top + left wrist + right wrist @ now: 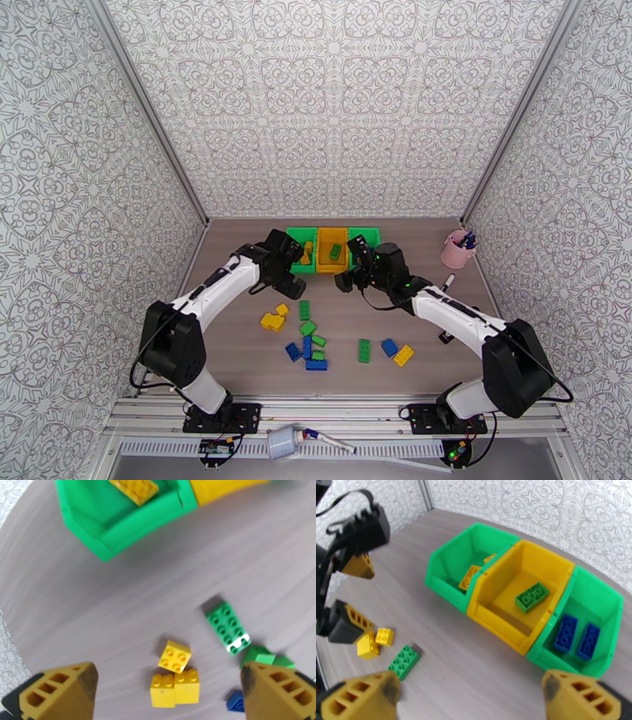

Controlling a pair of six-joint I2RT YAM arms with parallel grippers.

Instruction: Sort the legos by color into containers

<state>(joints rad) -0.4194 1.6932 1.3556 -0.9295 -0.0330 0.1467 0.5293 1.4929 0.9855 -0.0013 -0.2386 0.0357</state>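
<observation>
The containers stand in a row at the back: a left green bin (443, 578) holding two yellow legos (469, 576), a yellow bin (493, 623) holding a green lego (531, 596), and a right green bin (568, 666) holding two blue legos (565, 633). Loose yellow, green and blue legos (308, 335) lie mid-table. My left gripper (168, 675) hangs open above three yellow legos (175, 657), with a green lego (228, 627) to their right. My right gripper (470, 687) is open and empty in front of the bins. The left gripper (353, 594) also shows at the left of the right wrist view.
A pink cup of pens (458, 251) stands at the back right, with a marker pen (448, 282) lying in front of it. Patterned walls close in the table on three sides. A green (364, 350), a blue (389, 346) and a yellow lego (404, 355) lie nearer the right arm.
</observation>
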